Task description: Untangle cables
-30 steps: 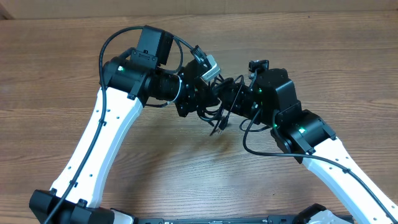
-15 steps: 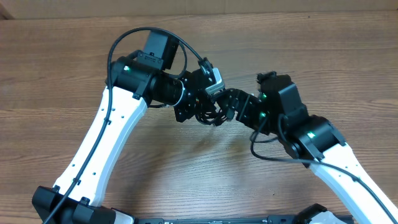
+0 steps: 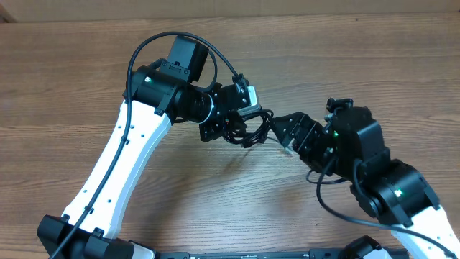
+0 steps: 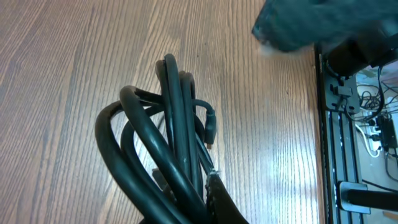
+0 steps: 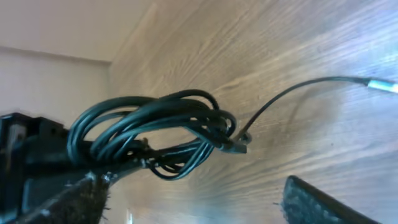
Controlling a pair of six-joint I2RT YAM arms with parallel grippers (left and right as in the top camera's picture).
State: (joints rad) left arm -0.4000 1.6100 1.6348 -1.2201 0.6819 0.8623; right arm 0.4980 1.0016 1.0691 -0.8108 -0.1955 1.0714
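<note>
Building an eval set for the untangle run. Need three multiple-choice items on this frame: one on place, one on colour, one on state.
1. Where is the cable bundle?
A. Gripped at the left end effector
B. Gripped at the right end effector
C. Lying loose, gripped by neither

2. What colour is the cable bundle?
A. White
B. Black
C. Red

3. How does the right end effector stand?
A. Shut on the cable bundle
B. Shut, empty
C. Open, empty

Answers:
1 A: the overhead view shows the coil bunched at the left end effector, apart from the right one.
2 B: the cords are black in all three views.
3 C: the right wrist view shows its fingers wide apart with nothing between them and the bundle ahead of them.
</note>
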